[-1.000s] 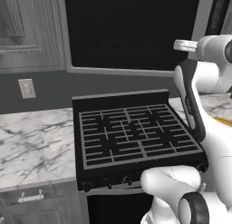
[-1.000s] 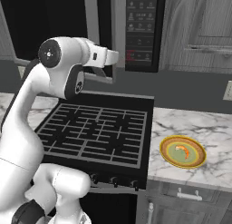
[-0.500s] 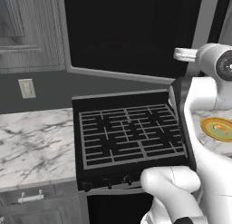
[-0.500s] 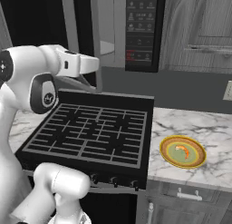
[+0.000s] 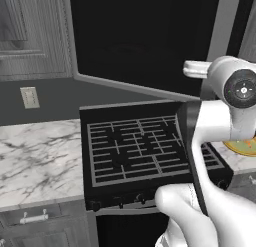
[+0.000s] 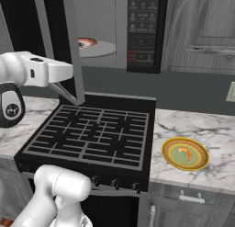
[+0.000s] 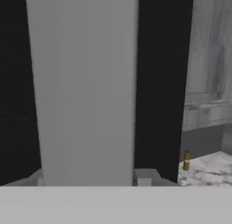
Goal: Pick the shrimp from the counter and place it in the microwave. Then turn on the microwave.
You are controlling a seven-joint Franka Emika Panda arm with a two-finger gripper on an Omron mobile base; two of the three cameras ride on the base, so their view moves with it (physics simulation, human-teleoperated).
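White arm (image 6: 27,74) reaching toward the open microwave door's grey edge (image 6: 73,47), fingers hidden so their spread cannot be told, black stove (image 6: 92,136) below, shrimp (image 6: 184,153) on green plate (image 6: 170,161) on marble counter (image 6: 215,129), microwave (image 6: 105,28) with keypad (image 6: 143,24) behind.

Both base views are being lit evenly and softly, with no source shown and only faint shadows being cast. No glare or edge distortion is being seen. The hand view is being rendered coarse and blurred, dim at its sides.
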